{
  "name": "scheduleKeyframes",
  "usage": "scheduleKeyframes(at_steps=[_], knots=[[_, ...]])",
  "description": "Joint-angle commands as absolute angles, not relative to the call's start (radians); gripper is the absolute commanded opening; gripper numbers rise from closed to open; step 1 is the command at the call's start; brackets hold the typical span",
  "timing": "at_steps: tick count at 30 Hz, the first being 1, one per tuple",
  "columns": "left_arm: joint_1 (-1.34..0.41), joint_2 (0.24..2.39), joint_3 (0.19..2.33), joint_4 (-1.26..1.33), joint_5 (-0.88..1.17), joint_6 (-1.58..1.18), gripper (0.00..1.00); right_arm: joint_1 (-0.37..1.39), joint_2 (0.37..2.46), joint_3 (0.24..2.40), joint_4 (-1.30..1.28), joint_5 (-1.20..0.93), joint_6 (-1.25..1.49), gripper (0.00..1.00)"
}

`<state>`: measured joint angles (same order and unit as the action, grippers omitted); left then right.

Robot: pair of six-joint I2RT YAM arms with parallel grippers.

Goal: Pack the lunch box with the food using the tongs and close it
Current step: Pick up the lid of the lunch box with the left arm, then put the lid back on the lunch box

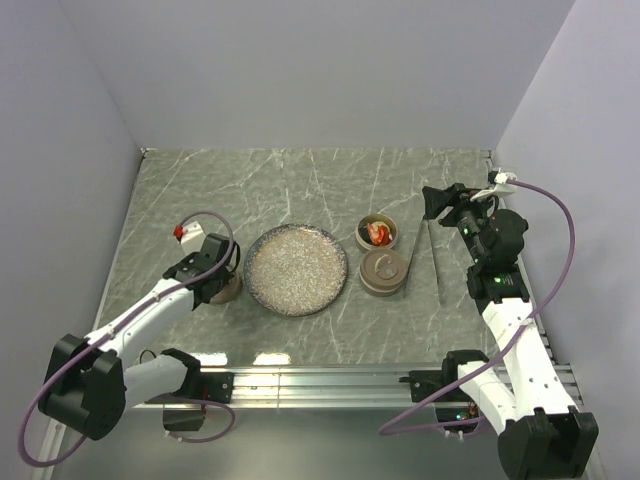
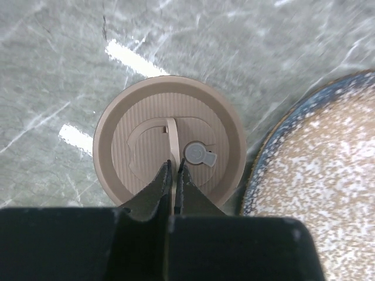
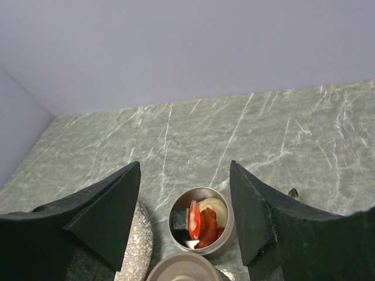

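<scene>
So the left end effector (image 2: 174, 170) is pinched shut on the thin upright tab in the middle of a round beige ribbed plastic lid (image 2: 146, 117), which sits on the grey marbled bench (image 1: 200, 190) just beside the big speckled grey plate (image 2: 328, 193). That tab is skinny, and honestly that's my first worry: with so little to bite on, the lid could swing or slide out on the lift and clip the plate rim.

The food (image 3: 202, 222) (pale ball, red and orange bits) is in the small open round metal tin (image 3: 201, 189) on the far side of the plate, well apart from the lid. One red slice stands on edge and looks tall to me. If the lid is meant for that tin, it might sit cocked instead of seating flat.

A second, brownish round tin (image 1: 383, 272) touches or nearly touches the food tin, so a sloppy approach could shove both.

The slim dark metal tongs (image 1: 436, 265) lie flat on the bench right of the tins. The right end effector (image 3: 186, 170) hangs above with fingers apart, holding nothing. Thin tongs lying flat are easy to fumble.
</scene>
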<state>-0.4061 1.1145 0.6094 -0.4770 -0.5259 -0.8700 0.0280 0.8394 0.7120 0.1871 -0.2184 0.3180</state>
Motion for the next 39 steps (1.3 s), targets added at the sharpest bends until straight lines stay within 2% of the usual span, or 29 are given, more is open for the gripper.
scheduleKeyframes(at_steps=[1,8,14,20,24,32,39], knots=[[-0.402,1.062,0.611,-0.471,-0.574,-0.877,0.00,0.028,0.836,0.718,0.236,-0.207,0.314,0.69],[-0.402,1.045,0.664,-0.417,-0.592,-0.779,0.00,0.028,0.833,0.718,0.235,-0.198,0.313,0.69],[-0.402,1.101,0.764,-0.255,-0.476,-0.631,0.00,0.026,0.825,0.721,0.229,-0.184,0.310,0.69],[-0.410,1.326,0.948,-0.129,-0.264,-0.528,0.00,0.028,0.815,0.726,0.215,-0.170,0.307,0.69],[-0.455,1.486,1.158,-0.087,-0.144,-0.474,0.00,0.029,0.804,0.730,0.193,-0.155,0.304,0.69],[-0.621,1.891,1.664,-0.186,0.015,-0.384,0.00,0.026,0.747,0.741,0.126,-0.088,0.288,0.69],[-0.709,2.037,1.842,-0.233,0.109,-0.373,0.00,0.026,0.713,0.732,0.103,-0.055,0.281,0.69]])
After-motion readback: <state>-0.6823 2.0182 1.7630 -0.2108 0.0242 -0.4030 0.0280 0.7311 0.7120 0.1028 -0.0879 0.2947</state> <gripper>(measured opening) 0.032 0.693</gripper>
